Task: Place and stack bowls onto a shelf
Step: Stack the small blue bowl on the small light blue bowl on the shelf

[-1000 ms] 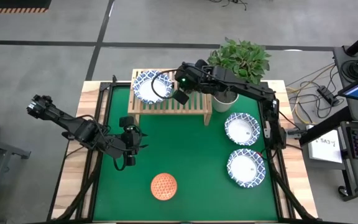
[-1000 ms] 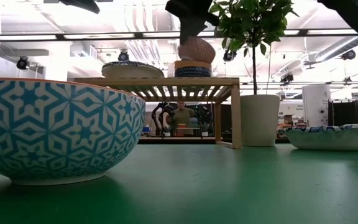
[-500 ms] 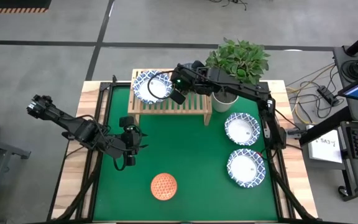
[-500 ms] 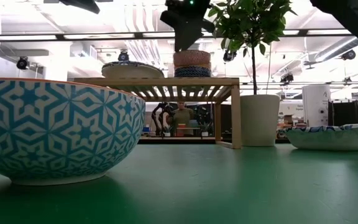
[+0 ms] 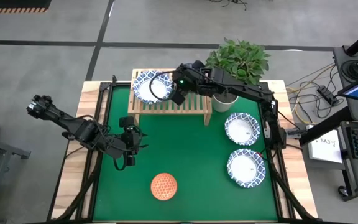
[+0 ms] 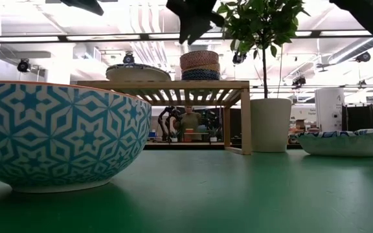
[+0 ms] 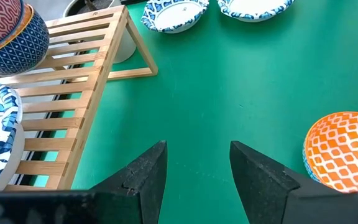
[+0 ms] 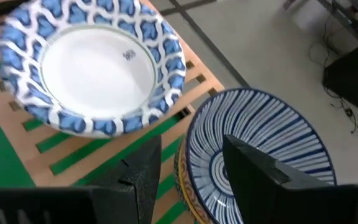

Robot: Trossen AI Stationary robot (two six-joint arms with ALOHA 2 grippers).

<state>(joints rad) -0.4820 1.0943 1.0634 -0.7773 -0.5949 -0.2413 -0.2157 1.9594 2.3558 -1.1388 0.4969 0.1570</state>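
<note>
The right gripper (image 5: 178,94) hung open over the stacked bowls (image 8: 253,155) on the shelf (image 5: 169,106); the left gripper (image 7: 194,171) waited open. No writing was legible.

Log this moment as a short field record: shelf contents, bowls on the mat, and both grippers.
shelf: one wide white bowl with a blue patterned rim, beside a stack of small bowls
stack top: blue-striped inside
right gripper: open, above the stack, holding nothing
left gripper: open, high over the green mat
on the mat: two white bowls at the right, one orange bowl near the front
</note>
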